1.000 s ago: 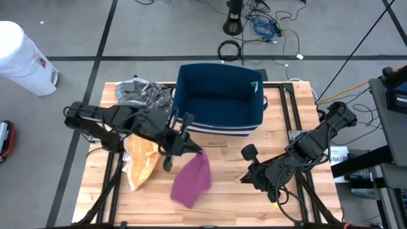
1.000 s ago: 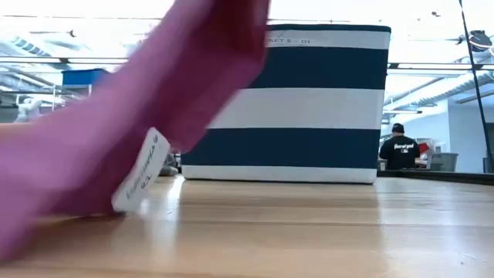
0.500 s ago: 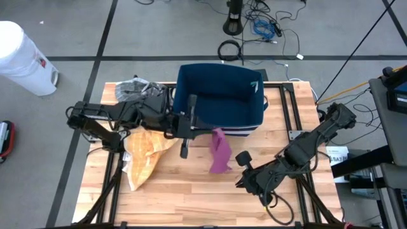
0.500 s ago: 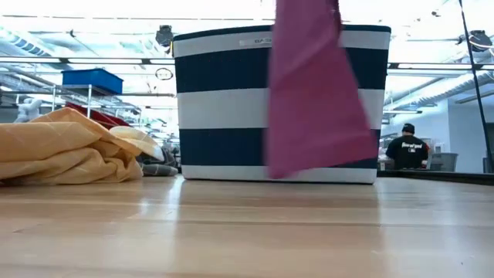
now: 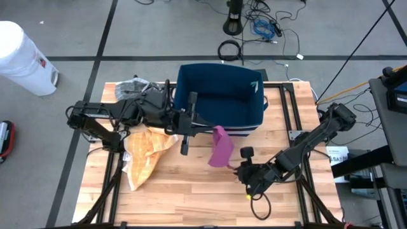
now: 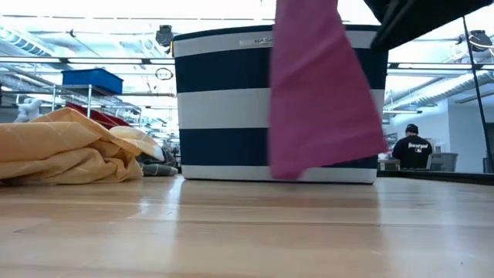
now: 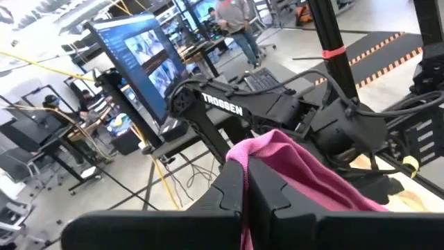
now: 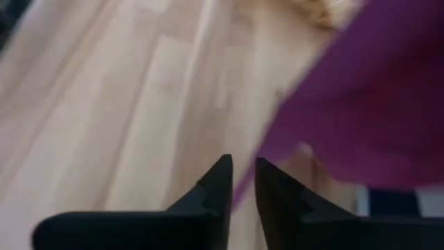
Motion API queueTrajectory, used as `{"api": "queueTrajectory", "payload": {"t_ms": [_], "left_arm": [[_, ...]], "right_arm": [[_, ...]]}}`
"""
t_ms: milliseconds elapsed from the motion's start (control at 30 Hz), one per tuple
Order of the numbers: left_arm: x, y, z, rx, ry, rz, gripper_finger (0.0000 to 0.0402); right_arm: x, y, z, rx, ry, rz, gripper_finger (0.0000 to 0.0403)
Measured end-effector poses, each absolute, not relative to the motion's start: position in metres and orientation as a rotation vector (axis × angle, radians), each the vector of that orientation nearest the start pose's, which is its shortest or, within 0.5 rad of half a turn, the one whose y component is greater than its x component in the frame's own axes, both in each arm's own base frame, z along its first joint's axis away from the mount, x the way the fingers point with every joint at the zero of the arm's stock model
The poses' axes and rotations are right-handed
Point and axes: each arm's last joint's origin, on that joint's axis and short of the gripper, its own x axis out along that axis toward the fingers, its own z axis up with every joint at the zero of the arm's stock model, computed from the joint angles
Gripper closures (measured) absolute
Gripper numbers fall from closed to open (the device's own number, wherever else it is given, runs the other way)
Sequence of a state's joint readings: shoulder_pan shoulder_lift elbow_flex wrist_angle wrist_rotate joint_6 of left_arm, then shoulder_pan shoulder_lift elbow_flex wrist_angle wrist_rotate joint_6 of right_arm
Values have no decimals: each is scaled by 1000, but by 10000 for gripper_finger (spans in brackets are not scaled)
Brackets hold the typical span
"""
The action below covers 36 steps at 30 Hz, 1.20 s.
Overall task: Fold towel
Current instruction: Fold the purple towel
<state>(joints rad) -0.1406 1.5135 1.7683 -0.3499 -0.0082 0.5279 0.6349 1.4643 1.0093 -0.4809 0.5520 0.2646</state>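
left gripper [image 5: 202, 131] reaches out level, pinching the hanging pink towel [image 5: 221, 149]; right gripper [image 5: 242, 170], fingers slightly apart, sits low beneath it.

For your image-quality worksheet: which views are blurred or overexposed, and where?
Right wrist view: pink towel and table are soft and smeared beyond the right gripper. Low view: ceiling behind the striped basket is washed out. High view: evenly lit, sharp.

A pink towel [image 6: 320, 93] hangs in front of the navy-and-white striped basket [image 6: 224, 104], its lower edge clear of the wooden table [image 6: 247, 232]. A yellow cloth [image 6: 65, 150] lies beside the basket.
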Motion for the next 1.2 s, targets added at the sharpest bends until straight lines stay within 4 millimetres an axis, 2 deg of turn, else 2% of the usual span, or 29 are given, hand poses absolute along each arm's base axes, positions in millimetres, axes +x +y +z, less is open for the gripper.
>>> {"api": "queueTrajectory", "payload": {"t_ms": [200,300,567,800,1033,1200], "left_arm": [[320,-47,477,528,64,-164,400],[319,-49,477,529,62,-170,400],[319,-51,477,521,60,-178,400],[319,-51,477,516,60,-176,400],[319,-51,477,508,62,-177,400],[319,-52,476,501,69,-196,400]], "right_arm": [[244,151,229,-433,631,-318,297],[248,145,224,-476,568,-397,285],[258,123,203,-424,446,-446,269],[266,120,212,-420,284,-422,261],[266,121,215,-414,262,-412,261],[266,125,225,-448,197,-431,261]]}}
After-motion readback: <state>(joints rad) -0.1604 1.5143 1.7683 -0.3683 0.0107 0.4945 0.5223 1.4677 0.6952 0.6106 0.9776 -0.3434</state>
